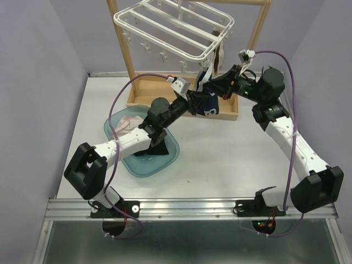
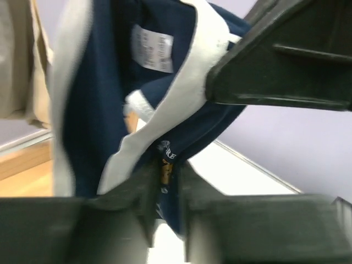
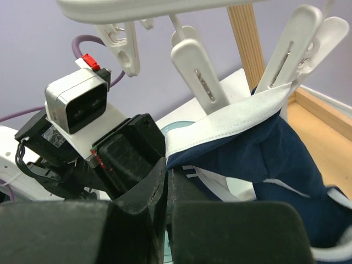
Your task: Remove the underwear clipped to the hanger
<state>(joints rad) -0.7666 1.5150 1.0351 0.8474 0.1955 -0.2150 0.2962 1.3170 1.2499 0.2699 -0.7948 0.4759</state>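
I see a light wooden stand with upright posts [image 1: 126, 55] at the bench's far edge. A translucent teal plastic tub [image 1: 137, 164] sits left of centre.

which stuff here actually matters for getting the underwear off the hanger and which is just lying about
Part of the job:
- navy underwear, clipped by its white waistband
- beige garment hanging beside it
- white hanger
- left gripper and right gripper, both pinching the navy underwear

Just there:
- pink garment, lying in the teal basin
- wooden stand
- purple cables
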